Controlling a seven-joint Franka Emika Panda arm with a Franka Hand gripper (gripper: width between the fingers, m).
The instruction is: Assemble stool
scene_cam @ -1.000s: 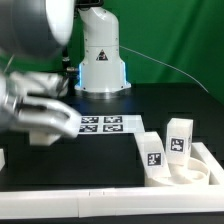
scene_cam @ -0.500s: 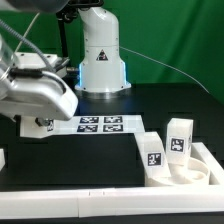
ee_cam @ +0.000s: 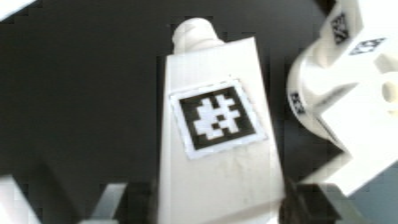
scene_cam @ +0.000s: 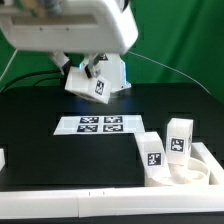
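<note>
The stool's round white seat lies flat on the black counter, tucked into the corner made by the low white wall pieces that run along its near side and its side at the exterior view's right. Two chunky white legs stand upright on the seat. The nearer leg is at the seat's edge toward the exterior view's left, and the farther leg is just behind it. Each shows a black-and-white square tag, and how deep they sit in their sockets cannot be told. A third leg is off the counter altogether, high above it and well apart from the seat toward the exterior view's left, hanging tilted with its tag facing the camera. The gripper has this leg clamped, its jaws closed against the leg's two long sides. In the wrist view the tagged face fills the space between them, and the seat and one standing leg appear blurred beyond it. On the counter between the seat and the held leg, but farther back than the seat, the marker board lies flat with its two rows of printed tags, apart from both. Above the held leg the white arm fills the upper part of the exterior view, out of focus. The white robot base stands behind the held leg, at the far side of the counter from the seat.
</note>
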